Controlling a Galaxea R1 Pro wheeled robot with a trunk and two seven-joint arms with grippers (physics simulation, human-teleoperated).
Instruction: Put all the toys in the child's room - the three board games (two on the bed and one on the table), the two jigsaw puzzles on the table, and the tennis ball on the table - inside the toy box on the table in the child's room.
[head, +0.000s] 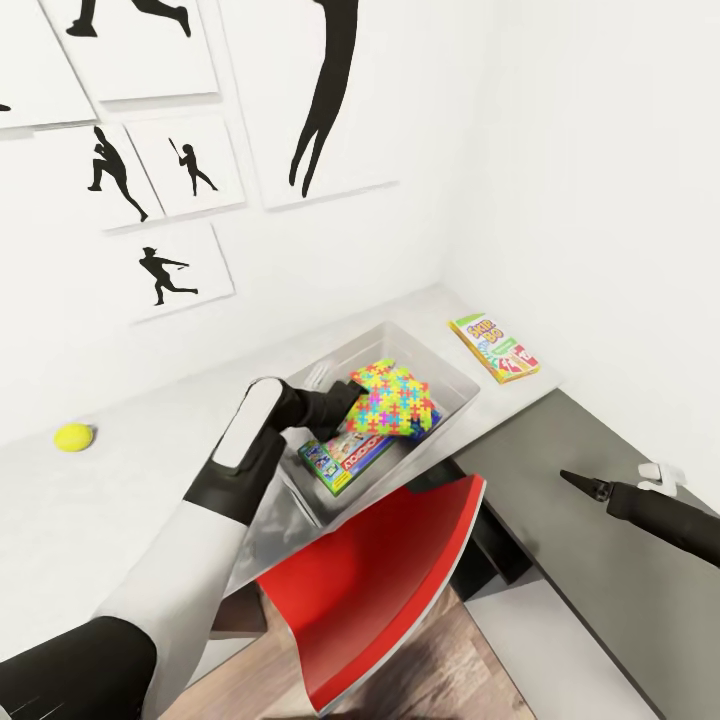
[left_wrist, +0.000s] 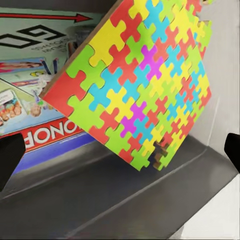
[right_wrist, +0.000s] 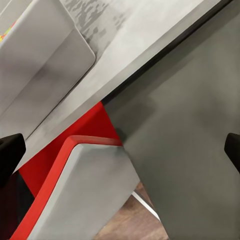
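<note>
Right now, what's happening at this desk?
The left gripper reaches into the toy box beside a jigsaw puzzle that leans tilted over the Monopoly game already inside; its fingers are spread, not gripping it. The tennis ball and a yellow-green-red board game lie outside on the table. The right gripper hangs open, empty, over the dark section.

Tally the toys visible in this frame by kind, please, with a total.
Board games: 2, Monopoly box in the toy box, yellow-green-red box on the table
Jigsaw puzzles: 1 distinguishable, in the toy box
Tennis balls: 1
Total: 4
</note>
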